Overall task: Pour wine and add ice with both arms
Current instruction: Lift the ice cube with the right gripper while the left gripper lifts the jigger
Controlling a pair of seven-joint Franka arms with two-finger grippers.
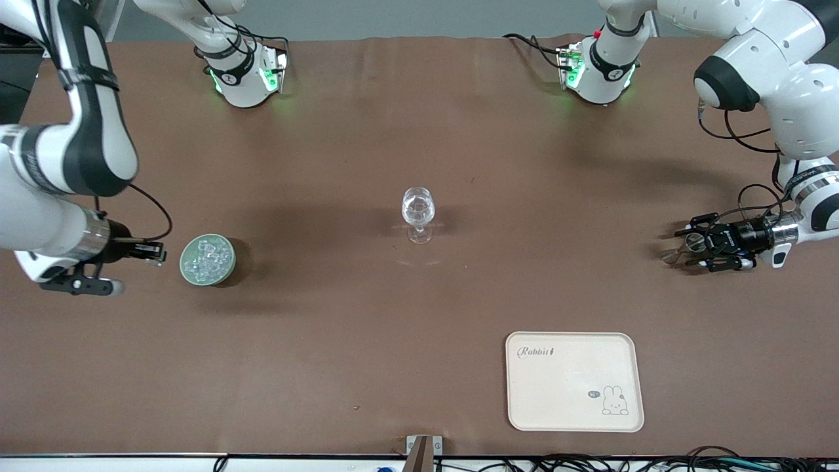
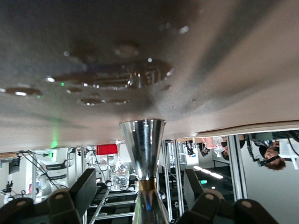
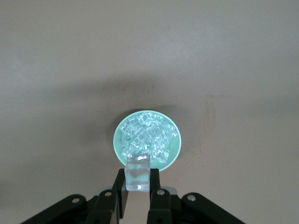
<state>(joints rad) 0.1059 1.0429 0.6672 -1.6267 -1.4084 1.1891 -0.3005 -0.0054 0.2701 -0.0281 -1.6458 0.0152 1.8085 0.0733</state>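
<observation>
My right gripper (image 1: 156, 253) (image 3: 138, 181) is shut on one clear ice cube (image 3: 138, 171). It hangs over the table just beside the pale green dish (image 1: 184, 265) (image 3: 117, 140), toward the right arm's end. More ice (image 1: 208, 257) (image 3: 147, 134) fills that dish. Toward the left arm's end, the shiny metal jigger (image 1: 693, 241) (image 2: 142, 140) stands on the table. My left gripper (image 1: 682, 250) (image 2: 140, 189) lies low around it, open, with a gap on each side. The clear stemmed glass (image 1: 418, 213) (image 2: 120, 175) stands mid-table. I cannot make out any wine.
A cream tray (image 1: 573, 381) with a rabbit print lies near the front edge, toward the left arm's end. Brown table (image 1: 419, 314) surrounds the glass. Both arm bases stand along the edge farthest from the camera.
</observation>
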